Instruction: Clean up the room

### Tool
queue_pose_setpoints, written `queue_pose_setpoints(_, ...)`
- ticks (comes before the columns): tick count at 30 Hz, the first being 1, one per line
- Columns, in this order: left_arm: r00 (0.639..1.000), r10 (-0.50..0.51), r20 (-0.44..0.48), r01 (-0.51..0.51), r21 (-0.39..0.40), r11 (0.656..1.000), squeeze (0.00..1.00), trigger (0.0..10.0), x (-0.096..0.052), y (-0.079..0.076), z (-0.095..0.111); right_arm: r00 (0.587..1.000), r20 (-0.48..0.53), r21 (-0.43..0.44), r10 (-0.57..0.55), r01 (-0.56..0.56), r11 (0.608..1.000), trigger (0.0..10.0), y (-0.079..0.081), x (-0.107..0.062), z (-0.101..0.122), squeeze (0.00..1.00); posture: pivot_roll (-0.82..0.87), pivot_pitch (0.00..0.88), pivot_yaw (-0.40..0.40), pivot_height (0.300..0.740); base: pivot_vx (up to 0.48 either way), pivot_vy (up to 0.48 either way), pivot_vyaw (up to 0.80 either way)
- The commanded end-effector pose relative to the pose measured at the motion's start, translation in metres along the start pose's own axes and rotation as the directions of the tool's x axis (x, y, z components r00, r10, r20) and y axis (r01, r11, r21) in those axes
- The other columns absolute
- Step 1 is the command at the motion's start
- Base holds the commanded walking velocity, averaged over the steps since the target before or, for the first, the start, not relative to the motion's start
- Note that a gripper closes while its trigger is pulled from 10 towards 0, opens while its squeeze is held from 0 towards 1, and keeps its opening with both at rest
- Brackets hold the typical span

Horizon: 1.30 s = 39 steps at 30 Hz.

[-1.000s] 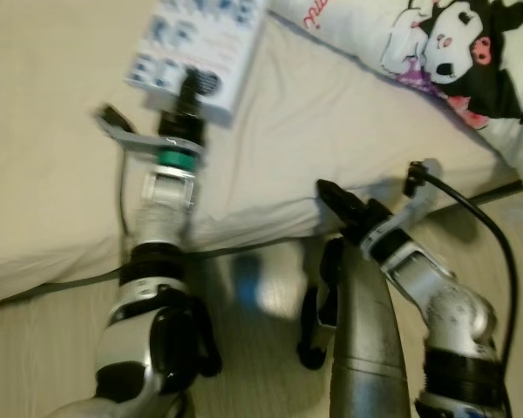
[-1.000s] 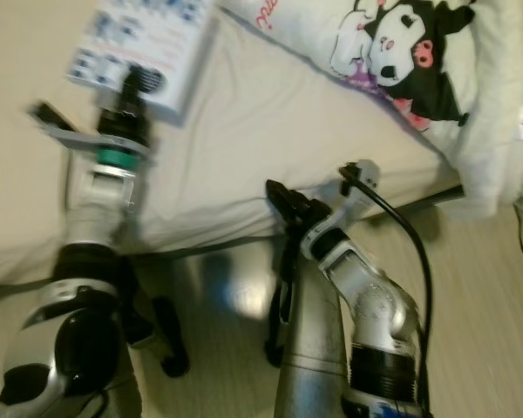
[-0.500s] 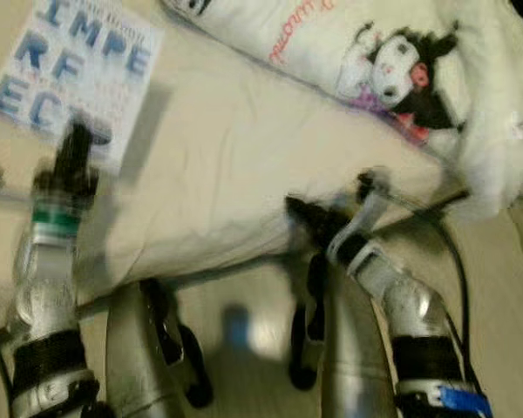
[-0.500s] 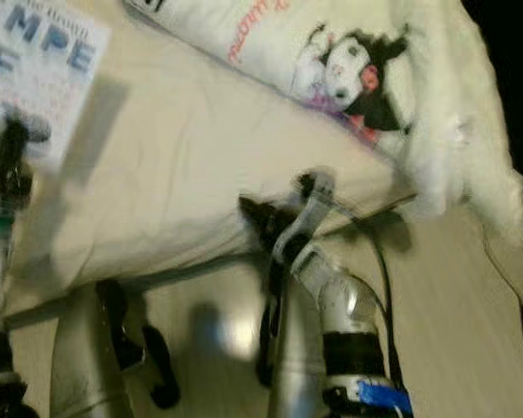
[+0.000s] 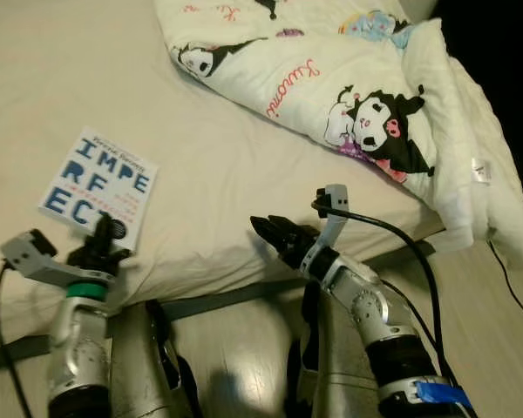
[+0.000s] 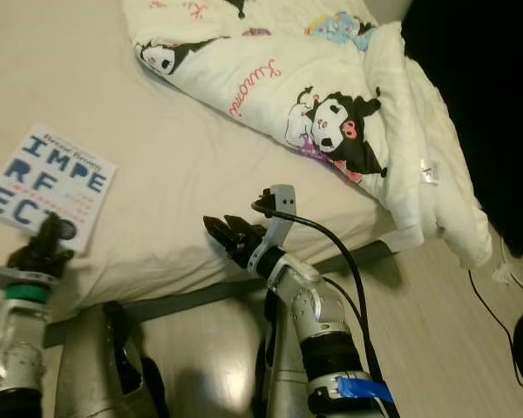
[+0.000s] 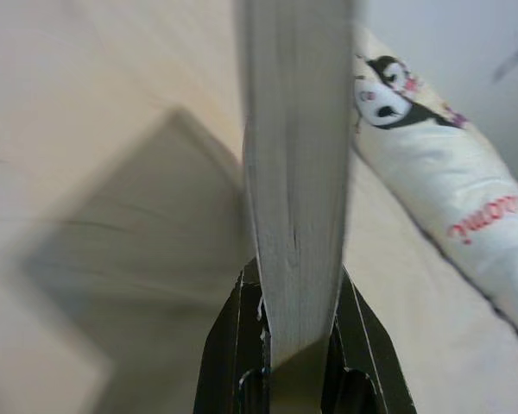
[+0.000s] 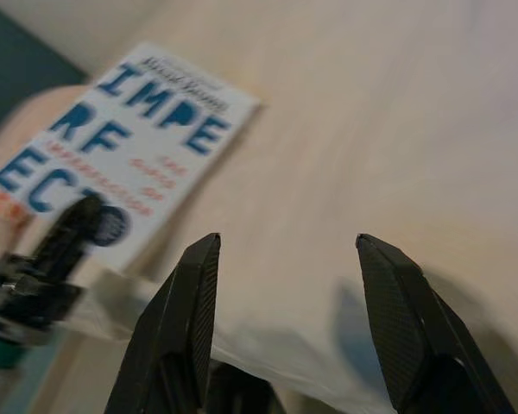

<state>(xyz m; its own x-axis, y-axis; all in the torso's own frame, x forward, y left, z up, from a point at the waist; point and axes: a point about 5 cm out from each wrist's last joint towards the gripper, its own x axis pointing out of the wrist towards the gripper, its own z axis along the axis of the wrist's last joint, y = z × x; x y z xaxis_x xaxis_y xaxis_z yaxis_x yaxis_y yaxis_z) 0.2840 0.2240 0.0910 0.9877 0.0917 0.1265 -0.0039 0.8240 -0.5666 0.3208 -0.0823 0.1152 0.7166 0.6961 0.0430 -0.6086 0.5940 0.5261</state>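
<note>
Book (image 5: 97, 186) pinched at its lower edge by our left gripper (image 5: 103, 237) over the bed (image 5: 218, 165); right gripper (image 8: 289, 323) empty, fingers apart. Probably carrying it off; next needs a drop spot.

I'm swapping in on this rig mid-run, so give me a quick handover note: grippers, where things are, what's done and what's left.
Left gripper: shut on the book, pinching its near edge; the left wrist view shows the page block clamped between the fingers.
Right gripper: open, holding nothing, hovering over the near edge of the bed.
The book lies over the beige sheet near the bed's edge. A cartoon-print comforter lies bunched toward the far right of the bed, one corner hanging off the side.
Done: book gripped. Left: carry the book off the bed; likely tidy the comforter.
</note>
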Motion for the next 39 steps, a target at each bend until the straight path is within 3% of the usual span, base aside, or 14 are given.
queue_pose_setpoints(1, 0.993, -0.035, -0.114, 0.035, 0.002, 0.999, 0.00, 10.0, -0.001, -0.011, -0.026, 0.998, 0.052, -0.022, 0.043, -0.042, 0.999, 10.0, 0.004, 0.003, 0.012, 0.00, -0.11, 0.057, 0.052, 0.537, 0.000, 0.000, 0.00)
queue_pose_setpoints(4, 0.992, 0.011, -0.125, -0.006, 0.044, 0.999, 0.00, 10.0, 0.006, -0.012, -0.031, 0.996, 0.090, -0.081, 0.019, -0.012, 0.997, 10.0, -0.006, 0.005, 0.027, 0.00, -0.11, 0.039, 0.051, 0.556, 0.000, 0.000, 0.00)
queue_pose_setpoints(9, 0.992, 0.045, -0.120, -0.037, 0.069, 0.997, 0.00, 10.0, 0.011, -0.006, -0.028, 0.997, 0.077, -0.095, -0.013, 0.020, 0.995, 10.0, -0.014, 0.004, 0.026, 0.00, -0.11, 0.013, 0.044, 0.566, 0.000, 0.000, 0.00)
queue_pose_setpoints(10, 0.988, 0.098, -0.118, -0.085, 0.111, 0.990, 0.00, 10.0, 0.015, 0.005, -0.022, 0.997, 0.036, -0.118, -0.066, 0.070, 0.991, 10.0, -0.025, 0.000, 0.017, 0.00, -0.11, 0.000, 0.039, 0.576, 0.000, 0.000, 0.00)
queue_pose_setpoints(14, 0.980, 0.149, -0.132, -0.128, 0.155, 0.980, 0.00, 10.0, 0.015, 0.017, -0.020, 0.992, -0.017, -0.123, -0.124, 0.121, 0.985, 10.0, -0.036, -0.007, 0.002, 0.00, -0.11, 0.000, 0.038, 0.586, 0.000, 0.000, 0.00)
queue_pose_setpoints(16, 0.962, 0.187, -0.198, -0.153, 0.174, 0.973, 0.00, 10.0, 0.013, 0.025, -0.025, 0.987, -0.054, -0.125, -0.149, 0.142, 0.982, 10.0, -0.042, -0.012, -0.008, 0.00, -0.10, 0.000, 0.033, 0.596, 0.000, 0.000, 0.00)
queue_pose_setpoints(25, 0.967, 0.190, -0.168, -0.170, 0.123, 0.978, 0.00, 10.0, 0.007, 0.033, -0.031, 0.981, -0.090, -0.130, -0.170, 0.158, 0.979, 10.0, -0.049, -0.017, -0.020, 0.00, -0.10, 0.000, 0.030, 0.626, -0.107, 0.000, 0.00)
queue_pose_setpoints(28, 0.928, 0.288, -0.235, -0.261, 0.138, 0.955, 0.00, 10.0, -0.013, 0.051, -0.051, 0.965, -0.139, -0.119, -0.224, 0.208, 0.971, 10.0, -0.058, -0.026, -0.036, 0.00, -0.10, 0.000, 0.028, 0.641, 0.000, 0.000, 0.00)
queue_pose_setpoints(34, 0.891, 0.346, -0.293, -0.313, 0.153, 0.937, 0.00, 10.0, -0.029, 0.065, -0.061, 0.939, -0.205, -0.125, -0.275, 0.254, 0.959, 10.0, -0.066, -0.040, -0.055, 0.00, -0.10, 0.000, 0.025, 0.665, 0.000, 0.000, 0.00)
queue_pose_setpoints(39, 0.876, 0.352, -0.330, -0.318, 0.155, 0.935, 0.00, 10.0, -0.034, 0.067, -0.068, 0.927, -0.233, -0.128, -0.295, 0.271, 0.954, 10.0, -0.069, -0.046, -0.063, 0.00, -0.09, 0.000, 0.023, 0.680, -0.333, 0.000, 0.00)
